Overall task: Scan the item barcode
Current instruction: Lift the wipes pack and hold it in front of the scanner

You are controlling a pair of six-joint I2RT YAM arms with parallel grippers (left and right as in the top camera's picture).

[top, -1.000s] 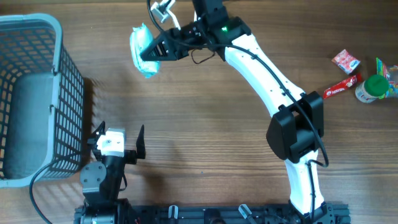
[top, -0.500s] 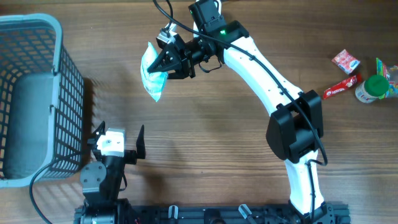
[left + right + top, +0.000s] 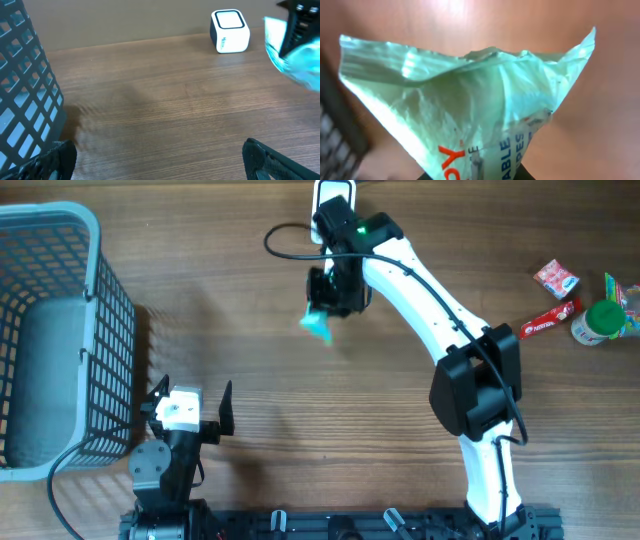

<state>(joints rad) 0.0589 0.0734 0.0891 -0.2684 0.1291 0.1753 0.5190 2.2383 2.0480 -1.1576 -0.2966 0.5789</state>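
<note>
Overhead view: a brown wood-grain table, matt, with fine streaks running along its length.
Scanner: a small white cube with rounded edges and a dark side panel; its top face carries a rounded square outline.
Packet: the task's item, a soft pouch of thin, pale green, glossy plastic film; it hangs above the table near the scanner, on the side toward the arms' bases.
Packet, right wrist view: a crimped, ridged seam runs along the flared top edge, the film below it is creased, and red and dark lettering is only partly legible.
Packet, left wrist view: a blurred, translucent blue-green shape to the right of the scanner.
Right gripper: black fingers pinched on the packet's edge, the white arm reaching in from the right of the scanner.
Left gripper: jaws spread wide and holding nothing, well apart from the scanner.
Basket: grey-blue plastic with a rectangular lattice wall and a smooth rim, far left of the scanner.
</note>
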